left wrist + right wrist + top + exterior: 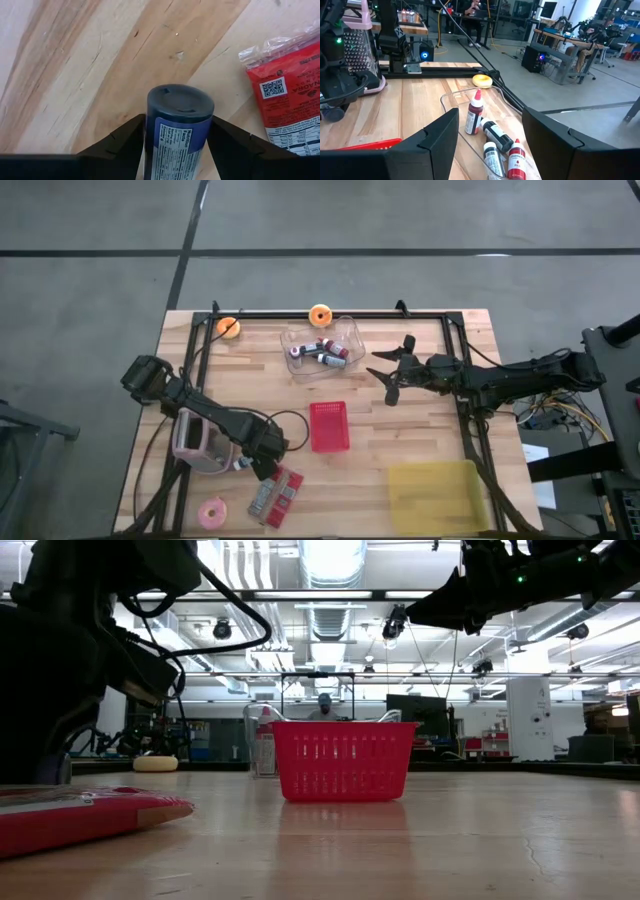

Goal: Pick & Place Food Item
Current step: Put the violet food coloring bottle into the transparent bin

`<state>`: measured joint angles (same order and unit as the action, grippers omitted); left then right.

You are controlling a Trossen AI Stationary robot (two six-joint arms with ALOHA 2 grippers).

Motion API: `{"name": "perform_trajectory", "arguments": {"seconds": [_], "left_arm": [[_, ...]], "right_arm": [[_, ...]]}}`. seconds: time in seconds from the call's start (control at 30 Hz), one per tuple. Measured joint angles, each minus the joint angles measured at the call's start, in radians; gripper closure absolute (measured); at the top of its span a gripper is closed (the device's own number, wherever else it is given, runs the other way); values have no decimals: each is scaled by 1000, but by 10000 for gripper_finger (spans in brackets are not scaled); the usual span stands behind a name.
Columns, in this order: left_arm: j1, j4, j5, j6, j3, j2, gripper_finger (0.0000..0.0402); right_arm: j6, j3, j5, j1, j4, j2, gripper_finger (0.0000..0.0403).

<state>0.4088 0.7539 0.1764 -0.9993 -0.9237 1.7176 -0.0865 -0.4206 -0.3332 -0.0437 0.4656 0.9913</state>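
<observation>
A small bottle (pixel 177 130) with a dark blue cap and a blue label lies between the fingers of my left gripper (pixel 177 125), which points down over the table's near left (pixel 265 467) and stands open. One finger is on each side of the bottle. Beside it lie red food packets (pixel 287 95), also in the high view (pixel 275 495). The red basket (pixel 329 426) stands mid-table. My right gripper (pixel 392 375) hangs open and empty above the table, right of the clear container (pixel 322 350). My left gripper comes from above, pointing down, with its fingers (pixel 125 145) close on either side of the bottle's body just behind the cap (pixel 180 102). I cannot tell whether they touch it.
The clear container holds several small bottles (pixel 495 135). Orange rings (pixel 229 327) (pixel 320 313) lie at the far edge, and a pink ring (pixel 213 513) at the near left. A pink-rimmed object (pixel 195 442) sits by the left arm. A yellow tray (pixel 435 495) lies near right.
</observation>
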Motion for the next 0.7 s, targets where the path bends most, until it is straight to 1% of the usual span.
{"name": "perform_trajectory", "arguments": {"seconds": [0.1,0.37,0.7], "left_arm": [[0,0,0,0,0,0,197],[0,-6,-1,-7,0,0,240],[0,-6,-1,-7,0,0,243]], "right_arm": [[-2,0,0,0,0,0,188],[-1,0,0,0,0,0,188],[-3,0,0,0,0,0,188]]}}
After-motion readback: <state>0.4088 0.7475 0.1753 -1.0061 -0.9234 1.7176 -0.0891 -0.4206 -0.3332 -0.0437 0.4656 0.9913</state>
